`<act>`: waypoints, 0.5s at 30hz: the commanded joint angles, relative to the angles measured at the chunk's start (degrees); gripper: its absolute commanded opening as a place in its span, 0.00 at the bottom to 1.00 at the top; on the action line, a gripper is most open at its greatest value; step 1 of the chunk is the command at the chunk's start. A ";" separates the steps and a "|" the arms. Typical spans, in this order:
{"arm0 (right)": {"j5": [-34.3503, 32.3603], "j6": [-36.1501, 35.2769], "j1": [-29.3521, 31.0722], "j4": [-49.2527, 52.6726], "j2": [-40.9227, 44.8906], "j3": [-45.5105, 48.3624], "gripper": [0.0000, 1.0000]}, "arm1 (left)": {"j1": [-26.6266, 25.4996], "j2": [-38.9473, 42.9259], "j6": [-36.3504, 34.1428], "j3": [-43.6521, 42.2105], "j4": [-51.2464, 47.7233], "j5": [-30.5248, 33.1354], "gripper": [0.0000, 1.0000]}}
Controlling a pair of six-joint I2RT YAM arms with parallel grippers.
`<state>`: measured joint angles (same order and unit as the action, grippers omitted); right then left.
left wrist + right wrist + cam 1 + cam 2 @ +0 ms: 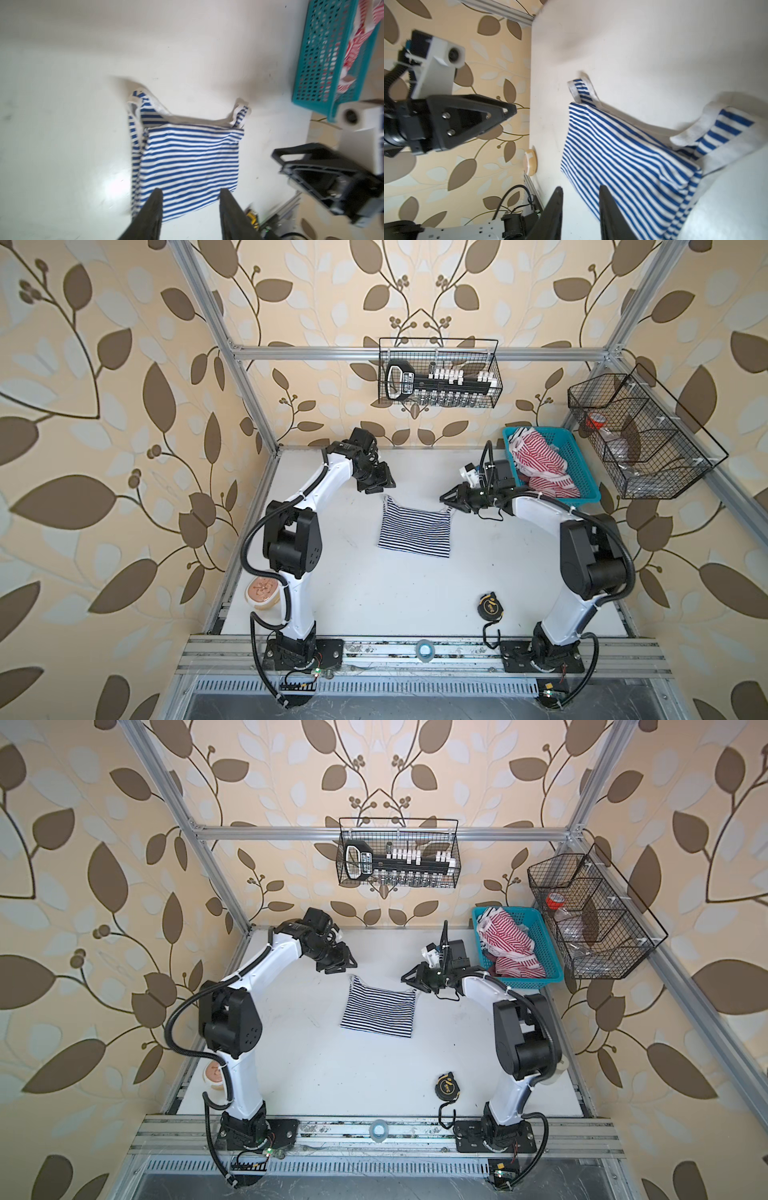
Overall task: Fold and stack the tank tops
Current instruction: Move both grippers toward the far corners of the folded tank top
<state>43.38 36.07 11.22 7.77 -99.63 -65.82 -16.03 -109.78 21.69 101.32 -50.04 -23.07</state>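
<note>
The navy-and-white tank top (415, 531) lies flat in the middle of the surface (374, 593), doubled over with its neckline toward 12 o'clock, so the step in hand looks like folding this first top. The red-and-white tank top (540, 466) sits bunched in the teal basket (586, 495) at 2 o'clock. The left pincer (378, 485) hovers just off the navy top's 11 o'clock corner and the right pincer (448, 498) off its 1 o'clock corner, both spread and empty. The next move probably calls for pinching an edge for another fold without dragging the layers askew.

teal basket (581, 466) back right on table (374, 593); tape measure (491, 605) near front; wire rack (496, 381) on wall.
</note>
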 commanded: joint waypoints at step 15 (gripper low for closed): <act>-1.43 -4.32 -3.76 4.07 15.25 16.76 0.41 | 0.48 -1.85 -0.76 -17.47 10.47 -4.31 0.73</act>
<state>42.37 33.56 8.40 10.83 -86.48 -49.95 -16.03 -111.33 20.25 83.99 -43.88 -24.36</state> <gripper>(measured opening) 0.411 0.732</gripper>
